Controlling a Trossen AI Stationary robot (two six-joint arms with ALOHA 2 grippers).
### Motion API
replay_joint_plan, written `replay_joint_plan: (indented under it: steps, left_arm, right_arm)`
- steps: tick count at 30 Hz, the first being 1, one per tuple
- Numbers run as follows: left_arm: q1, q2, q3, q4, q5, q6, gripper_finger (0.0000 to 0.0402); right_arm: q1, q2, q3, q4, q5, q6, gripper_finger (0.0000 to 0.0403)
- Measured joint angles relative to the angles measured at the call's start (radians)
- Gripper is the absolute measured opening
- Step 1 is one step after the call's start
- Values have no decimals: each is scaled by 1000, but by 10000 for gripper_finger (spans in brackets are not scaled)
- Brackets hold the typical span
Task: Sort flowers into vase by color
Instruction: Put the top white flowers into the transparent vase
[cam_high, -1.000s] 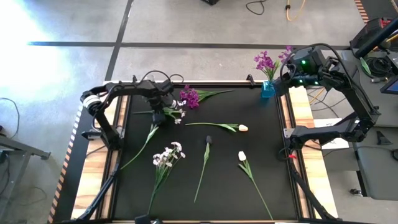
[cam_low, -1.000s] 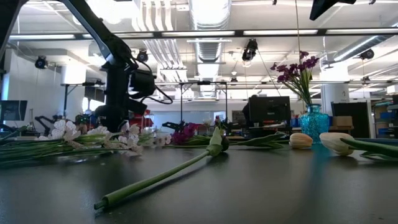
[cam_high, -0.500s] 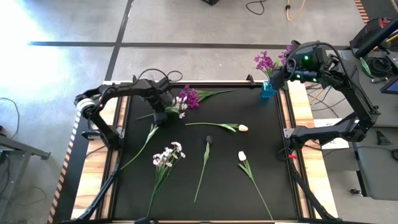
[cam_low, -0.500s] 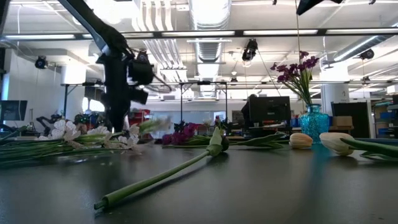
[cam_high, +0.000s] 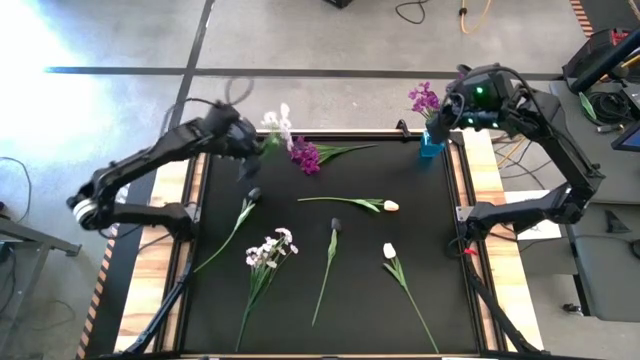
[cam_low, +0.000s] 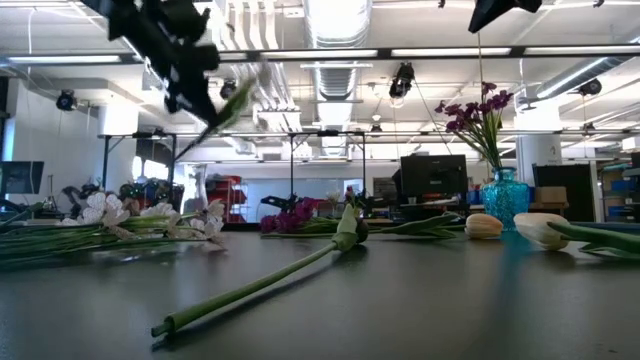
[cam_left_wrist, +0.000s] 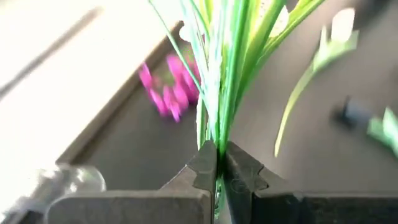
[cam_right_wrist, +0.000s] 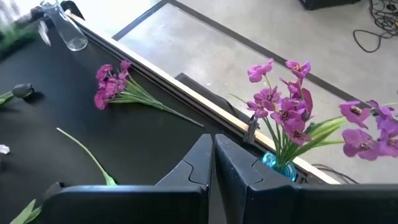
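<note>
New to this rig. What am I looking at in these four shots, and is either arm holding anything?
It is a two-armed robot at a black table, each arm ending in a two-finger gripper. One camera looks straight down, one sits at table-top height, and one rides on each wrist.

The left gripper is shut on a green-stemmed spray of small white blossoms, lifted off the table at the far left corner; its wrist camera shows the stems pinched between the fingers.

The right gripper is shut and holds nothing, hovering above a blue glass vase that already holds magenta-purple flowers.

Lying on the table: a magenta-purple spray, another white-blossom spray, two cream tulip buds, and two dark tulip buds.
</note>
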Motion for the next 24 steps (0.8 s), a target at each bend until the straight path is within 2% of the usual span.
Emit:
replay_joint_plan:
  steps: [7,10,15,19,24]
  left_arm:
    - [85,-90,0,322,0,-146,0]
    - [147,-99,1,433,-22,-160,0]
    - [263,-109,-1,526,-63,-132,0]
    - [354,-111,-55,668,-80,-90,0]
    - [417,-112,-149,754,-24,-147,0]
  right_arm:
    - [3,37,0,67,-6,-33,13]
    - [4,46,0,77,-18,-35,13]
    - [10,53,0,90,-19,-36,13]
    - [12,53,0,92,-20,-36,13]
    - [12,53,0,92,-20,-33,13]
